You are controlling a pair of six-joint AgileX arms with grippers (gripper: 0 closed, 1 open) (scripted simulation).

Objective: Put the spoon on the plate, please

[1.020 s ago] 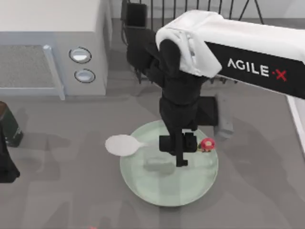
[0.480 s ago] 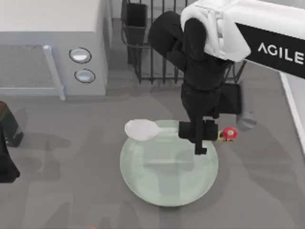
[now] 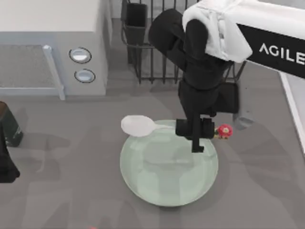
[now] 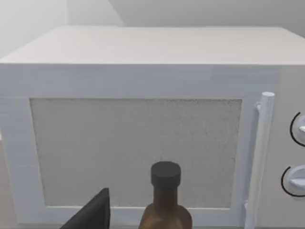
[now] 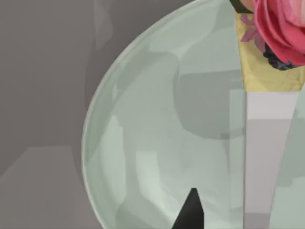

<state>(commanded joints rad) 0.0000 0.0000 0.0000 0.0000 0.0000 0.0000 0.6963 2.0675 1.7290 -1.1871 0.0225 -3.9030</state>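
Observation:
The white spoon (image 3: pixel 137 126) hangs level over the far part of the pale green plate (image 3: pixel 162 183). Its bowl reaches past the plate's far left rim and its red ornament (image 3: pixel 223 130) past the right rim. My right gripper (image 3: pixel 195 131) is shut on the thin handle near the ornament end. In the right wrist view the handle (image 5: pixel 257 157) and the red ornament (image 5: pixel 281 28) cross above the glossy plate (image 5: pixel 143 143), with one dark fingertip (image 5: pixel 192 212) beside the handle. My left arm (image 3: pixel 5 162) stays parked at the table's left edge.
A white microwave (image 3: pixel 52 43) stands at the back left, seen close in the left wrist view as the microwave (image 4: pixel 143 143) with a brown bottle (image 4: pixel 166 200) before it. A black wire rack (image 3: pixel 157 43) stands behind the right arm. A dark bottle (image 3: pixel 8 125) sits far left.
My right gripper carried the spoon to the right and toward the back over the plate, then shifted it slightly back to the left. The left arm has not moved.

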